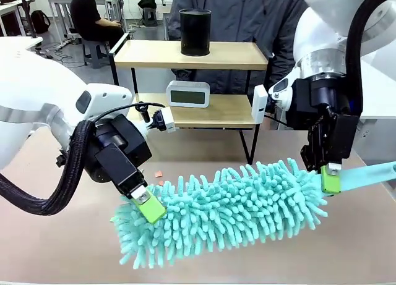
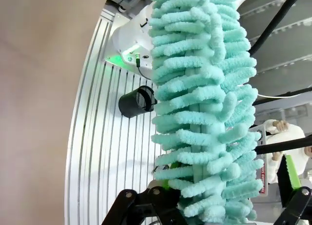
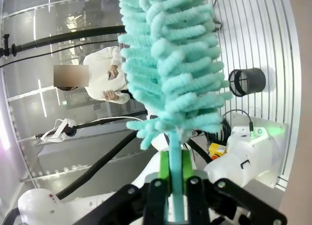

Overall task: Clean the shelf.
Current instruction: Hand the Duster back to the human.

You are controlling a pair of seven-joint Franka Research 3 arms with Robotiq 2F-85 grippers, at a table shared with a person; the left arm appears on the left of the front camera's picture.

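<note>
We have the teal duster [image 1: 235,204] slung between both arms, low over the tan table [image 1: 346,248], its fluffy head running roughly left-right in the front view. Our right gripper [image 1: 330,181] is clamped shut on the duster's flat teal handle [image 1: 371,175]; the right wrist view shows that handle [image 3: 174,181] pinched between the green pads [image 3: 186,162]. Our left gripper [image 1: 150,208] is at the head's far tip, green pad pressed into the fibres. In the left wrist view the fluff [image 2: 204,112] sits between its fingers [image 2: 292,200], jaws partly closed in, but we cannot tell whether they actually grip it.

The shelf [image 1: 192,81] stands at the far side of the table, behind the duster and clear of it, right in front of a person in a dark jacket [image 1: 241,16]. A black cylindrical cup [image 1: 195,31] is on its top board, a white digital clock [image 1: 188,94] on the lower board. A few small orange scraps [image 1: 159,173] lie on the table near the left gripper.
</note>
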